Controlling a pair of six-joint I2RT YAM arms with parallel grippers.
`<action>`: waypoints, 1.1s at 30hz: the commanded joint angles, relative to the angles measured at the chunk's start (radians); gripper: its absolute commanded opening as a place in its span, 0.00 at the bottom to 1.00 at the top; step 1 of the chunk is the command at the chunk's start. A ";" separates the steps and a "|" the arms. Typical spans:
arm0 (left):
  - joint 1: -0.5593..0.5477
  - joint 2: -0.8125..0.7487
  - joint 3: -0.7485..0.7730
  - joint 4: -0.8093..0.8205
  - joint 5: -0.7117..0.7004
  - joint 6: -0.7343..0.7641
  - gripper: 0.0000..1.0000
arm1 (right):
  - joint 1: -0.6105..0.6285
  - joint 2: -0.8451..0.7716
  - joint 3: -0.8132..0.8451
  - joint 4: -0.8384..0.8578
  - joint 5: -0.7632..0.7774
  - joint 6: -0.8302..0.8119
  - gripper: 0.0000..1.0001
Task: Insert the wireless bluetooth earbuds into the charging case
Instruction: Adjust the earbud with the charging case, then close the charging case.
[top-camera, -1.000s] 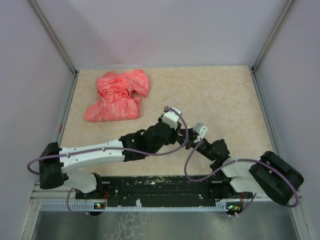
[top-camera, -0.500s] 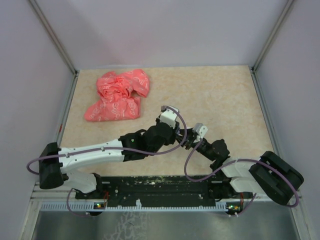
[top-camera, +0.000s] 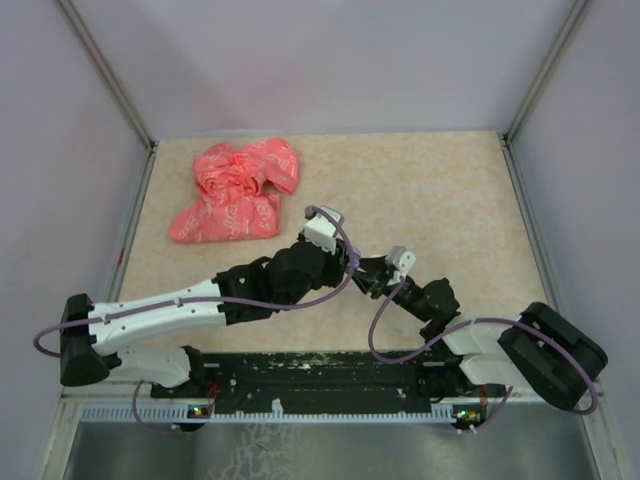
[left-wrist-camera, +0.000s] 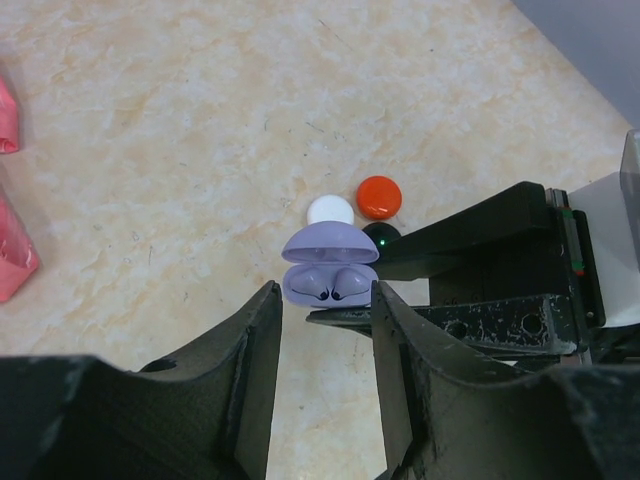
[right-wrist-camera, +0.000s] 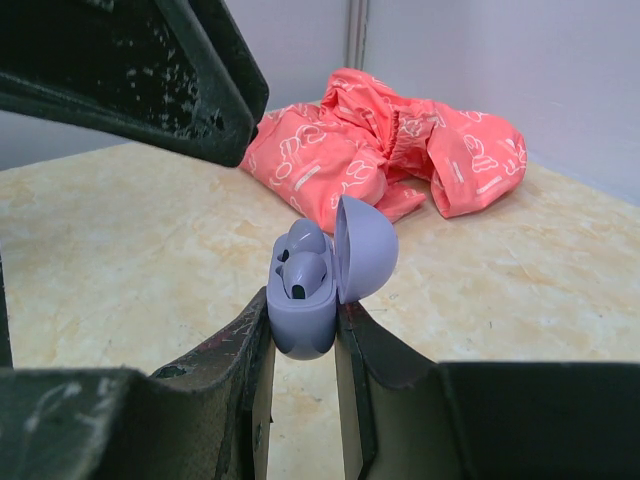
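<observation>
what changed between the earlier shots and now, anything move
The left gripper drew back leftward from the right gripper, its jaws open and empty. Unchanged: the right gripper shut on the open pale purple charging case; the crumpled pink plastic bag.

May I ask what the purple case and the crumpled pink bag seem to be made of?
The purple case looks like smooth matte plastic: rigid shell, even colour, soft sheen. The pink bag seems thin plastic film or light fabric, given its crumpled folds.
</observation>
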 joint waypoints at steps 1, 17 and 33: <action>0.007 -0.001 0.027 -0.069 0.021 -0.020 0.46 | 0.007 -0.004 0.030 0.060 -0.003 0.015 0.00; 0.277 -0.134 -0.109 0.059 0.567 -0.031 0.68 | 0.007 0.031 0.044 0.101 -0.140 0.027 0.00; 0.360 -0.031 -0.149 0.177 0.911 -0.063 0.76 | 0.007 0.059 0.034 0.208 -0.235 0.072 0.00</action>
